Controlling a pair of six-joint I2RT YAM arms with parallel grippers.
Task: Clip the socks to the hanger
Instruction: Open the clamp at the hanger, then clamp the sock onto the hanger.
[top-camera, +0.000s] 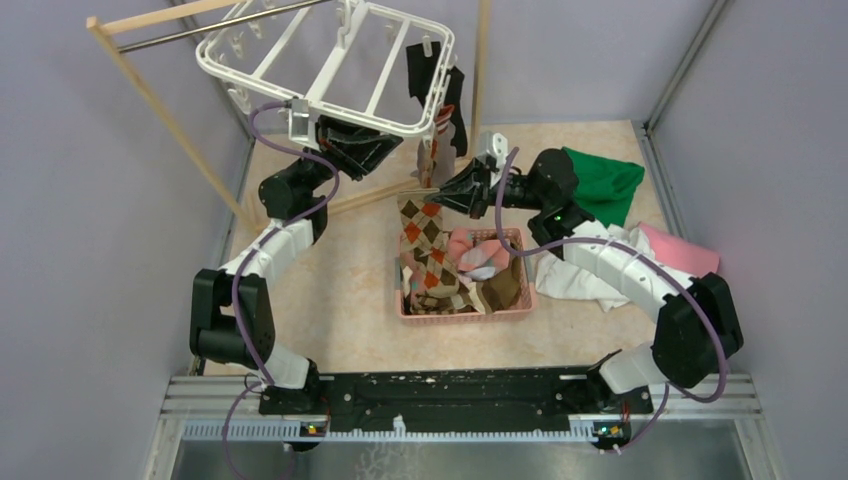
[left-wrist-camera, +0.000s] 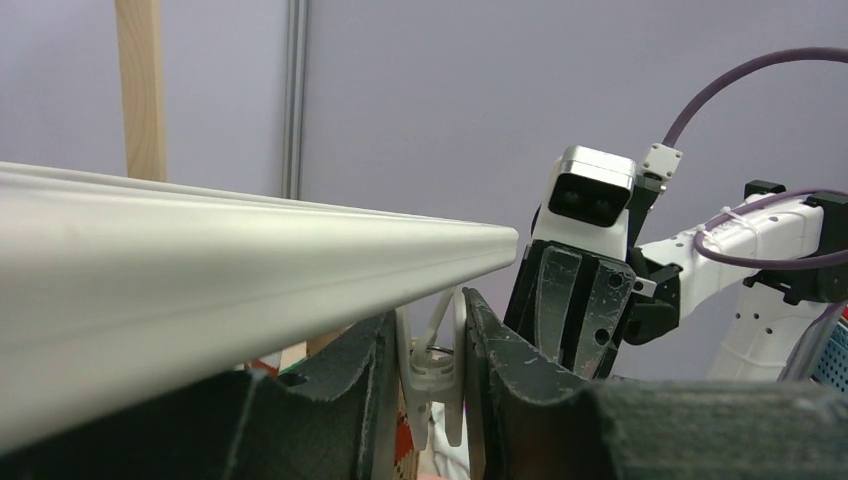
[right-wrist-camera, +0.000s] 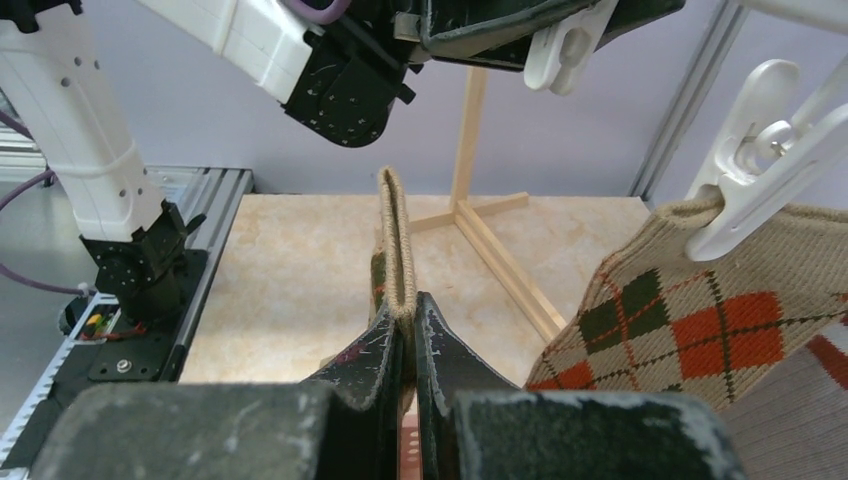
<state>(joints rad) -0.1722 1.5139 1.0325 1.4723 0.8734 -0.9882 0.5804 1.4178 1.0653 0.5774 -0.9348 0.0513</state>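
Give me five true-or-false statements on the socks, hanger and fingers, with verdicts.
1. The right fingers pinch an argyle sock by its cuff. True.
2. The basket is blue. False: it is pink.
3. The left fingers straddle a white clip. True.
4. No sock hangs on the hanger. False: a black sock is clipped to it.
5. The green cloth lies in the basket. False: it lies outside, to the basket's right.

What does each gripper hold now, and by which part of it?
The right gripper pinches the argyle sock by the rim of its cuff. The left gripper squeezes one white clip of the hanger by its two sides.
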